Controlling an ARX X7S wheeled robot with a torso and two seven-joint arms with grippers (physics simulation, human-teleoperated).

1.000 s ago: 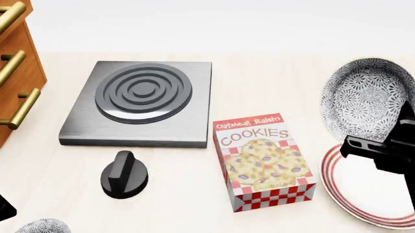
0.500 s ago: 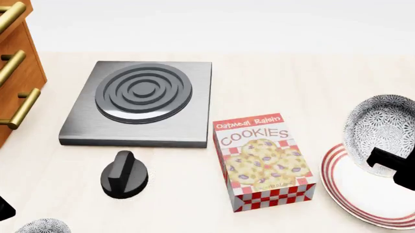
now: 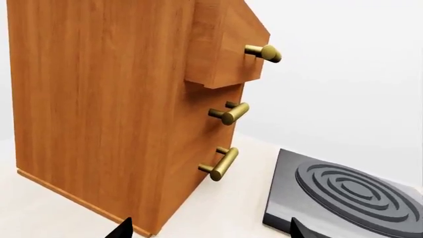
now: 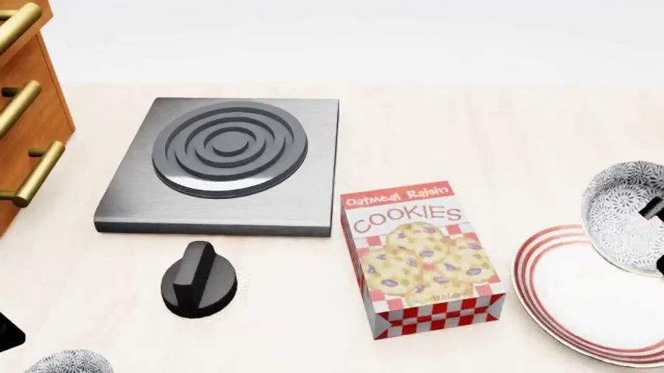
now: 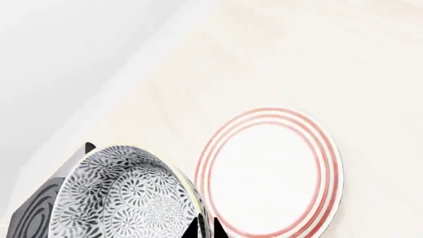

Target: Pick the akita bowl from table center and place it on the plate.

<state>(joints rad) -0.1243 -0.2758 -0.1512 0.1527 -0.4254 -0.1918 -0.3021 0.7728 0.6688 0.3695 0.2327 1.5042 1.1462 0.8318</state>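
Bowl (image 4: pixel 626 221) now sits farther toward the right edge of the head view than half a second ago, tilted with its speckled inside facing left, raised over the far right part of the plate (image 4: pixel 565 299); a second ago it was higher up the view and well beyond the plate's rim. Right gripper (image 5: pixel 205 229) pinches the bowl's rim between narrow jaws, one black fingertip inside and one outside, seen clearly in the right wrist view; in the head view only a sliver of black shows at the right edge, where earlier the arm covered more of the plate. Plate itself unmoved, white with red rings, flat on the table (image 4: pixel 467 132). Left gripper (image 3: pixel 208 233) shows only as two dark tips set wide apart with nothing between them, facing a wooden drawer cabinet (image 3: pixel 119 109) with brass handles (image 3: pixel 221 163). Table is pale, light-wood toned, with a plain white backdrop beyond. On it, unchanged: grey burner plate (image 4: pixel 226 159) with concentric rings, black knob (image 4: pixel 197 281) near it, cookie box (image 4: pixel 421 260) lying between knob and plate. Second speckled bowl (image 4: pixel 68 362) just visible at the bottom left corner.
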